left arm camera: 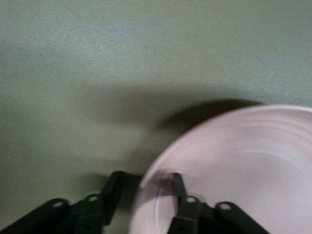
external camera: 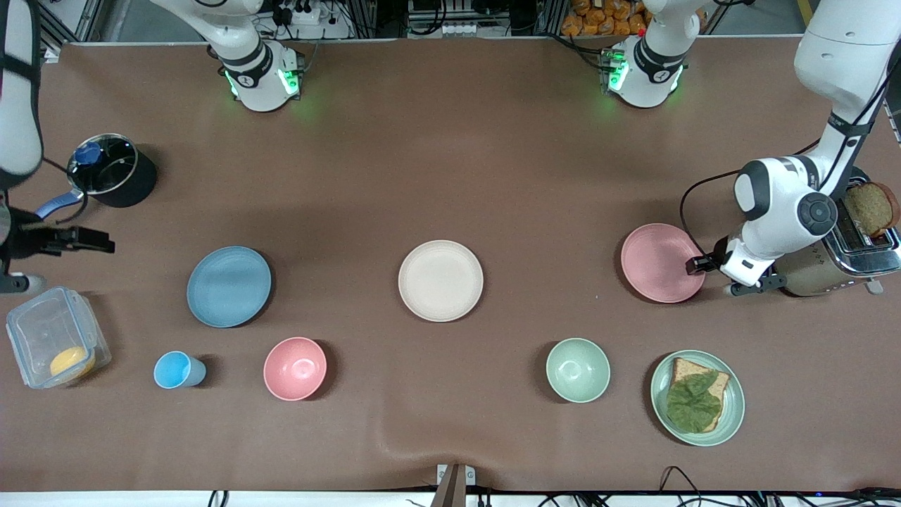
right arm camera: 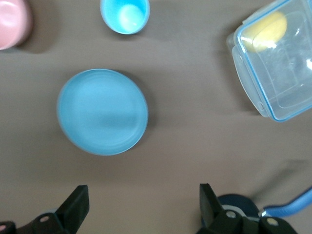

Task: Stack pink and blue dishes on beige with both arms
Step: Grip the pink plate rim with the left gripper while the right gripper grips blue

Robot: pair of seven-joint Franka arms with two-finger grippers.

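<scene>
So nothing stacked yet. Flat round cream-beige plate (external camera: 440, 280) bare mid-surface, light blue matte plate (external camera: 229, 286) and pastel pink plate (external camera: 662, 263) apart at either end. Left end effector (external camera: 697, 266) straddling pink rim, not clamped; right end effector (right arm camera: 141, 204) wide open, empty, over surface beside blue plate.

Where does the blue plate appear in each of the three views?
Front view: blue plate on the table, toward the right arm's end, beside the beige plate.
Left wrist view: not in it.
Right wrist view: blue plate, mid-picture.
Shared landmark: blue cup close to the plate.
</scene>
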